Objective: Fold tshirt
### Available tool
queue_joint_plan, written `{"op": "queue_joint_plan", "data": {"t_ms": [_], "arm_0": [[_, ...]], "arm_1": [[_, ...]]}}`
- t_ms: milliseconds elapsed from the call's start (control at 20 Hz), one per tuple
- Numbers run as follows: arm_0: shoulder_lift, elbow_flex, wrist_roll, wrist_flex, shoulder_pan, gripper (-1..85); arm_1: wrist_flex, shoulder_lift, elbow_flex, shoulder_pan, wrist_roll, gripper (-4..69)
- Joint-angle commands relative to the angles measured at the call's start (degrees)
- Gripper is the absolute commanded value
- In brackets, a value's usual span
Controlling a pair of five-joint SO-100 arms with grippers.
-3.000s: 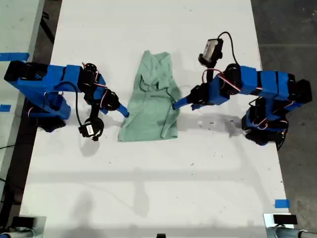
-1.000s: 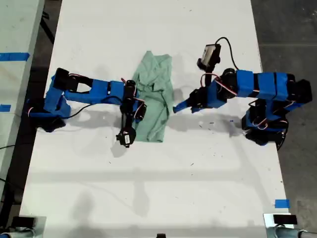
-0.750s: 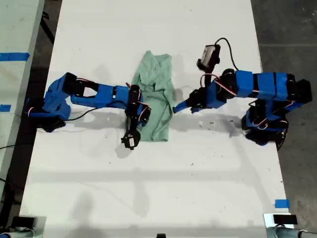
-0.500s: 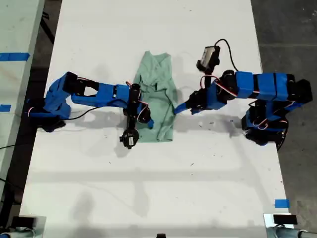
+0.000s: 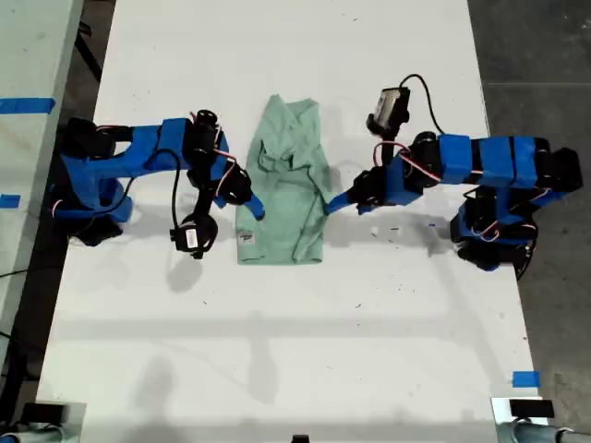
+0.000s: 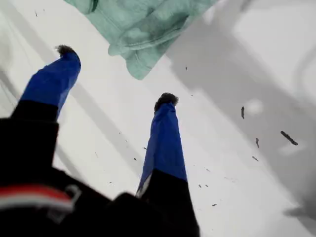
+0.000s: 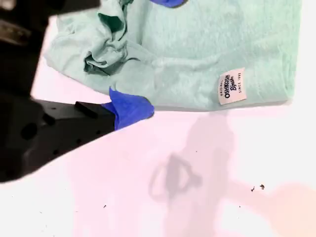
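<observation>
The pale mint-green tshirt (image 5: 291, 185) lies folded into a narrow strip in the middle of the white table (image 5: 277, 351), with a small white label (image 5: 247, 237) near its lower corner on the exterior view's left. My second gripper (image 5: 255, 207) is on the arm at the exterior view's left. It stands open at that edge, its blue fingertips (image 7: 129, 111) straddling crumpled fabric of the tshirt (image 7: 207, 44). My first gripper (image 5: 334, 201), on the other arm, is open just off the tshirt's opposite edge. Nothing lies between its fingers (image 6: 165, 133), and a tshirt (image 6: 143, 24) corner is ahead.
Blue tape marks sit at the table's edge (image 5: 524, 378) and on the neighbouring surface (image 5: 26, 105) at the exterior view's left. Dark floor lies beyond the table on the exterior view's right. Small dark specks (image 6: 289, 138) dot the tabletop.
The second arm swept across the tshirt, folding its side over, then let go and drew back to the exterior view's left. The tshirt is narrower. The first arm barely moved.
</observation>
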Motion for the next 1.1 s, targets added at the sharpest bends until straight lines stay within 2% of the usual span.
{"op": "queue_joint_plan", "data": {"t_ms": [0,100,150,250,300,400,750,950,1050], "arm_0": [[4.2,0.9,-2.0,3.3,1.5,29.2],[6.7,6.2,-4.0,1.2,2.1,28.7],[11.2,13.5,-5.0,-3.5,2.3,28.3],[25.6,35.1,-6.9,-19.4,2.3,26.4],[30.1,41.1,-8.4,-22.1,2.4,25.2],[30.6,42.7,-9.3,-21.9,3.1,25.1],[11.9,35.6,-6.9,-30.8,4.1,27.0],[12.5,36.0,-6.9,-31.0,3.9,27.2],[11.2,37.0,-6.6,-33.4,3.8,27.2]], "arm_1": [[1.1,3.7,-3.3,-1.2,0.6,29.1],[1.3,3.6,-4.2,-1.8,0.9,29.1],[1.3,3.3,-4.7,-2.3,1.1,29.2],[0.7,1.6,-6.3,-3.2,1.5,29.1],[0.5,-0.3,-7.7,-3.6,1.7,29.1],[-0.3,-5.1,-11.0,-4.4,1.7,29.1],[-1.3,-29.1,-26.3,-6.7,1.7,29.8],[-1.1,-31.3,-27.9,-7.2,1.9,29.5],[-1.5,-33.2,-28.0,-7.2,1.9,29.3]]}}
